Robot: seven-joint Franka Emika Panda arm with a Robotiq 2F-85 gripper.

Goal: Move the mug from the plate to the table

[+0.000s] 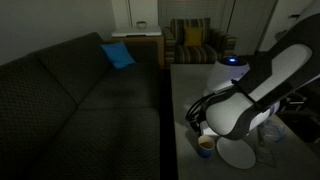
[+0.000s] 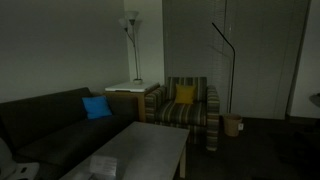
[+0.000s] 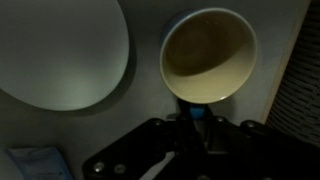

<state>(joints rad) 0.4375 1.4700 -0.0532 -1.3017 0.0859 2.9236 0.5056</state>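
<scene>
The dark-blue mug (image 3: 208,55) with a tan inside stands on the grey table (image 3: 145,100), just beside the white plate (image 3: 60,55) and apart from it. In an exterior view the mug (image 1: 205,144) sits near the table's sofa-side edge, with the plate (image 1: 238,153) beside it. My gripper (image 3: 196,112) reaches down at the mug's near wall, and its fingers close round a blue part of that wall. The fingertips are dark and partly hidden. In that exterior view the gripper (image 1: 197,118) hangs over the mug.
A dark sofa (image 1: 80,100) with a blue cushion (image 1: 118,55) runs along the table's edge (image 3: 300,90). A white-and-blue part of my arm shows above the table. A pale packet (image 3: 35,163) lies near the plate. A striped armchair (image 2: 188,108) stands beyond.
</scene>
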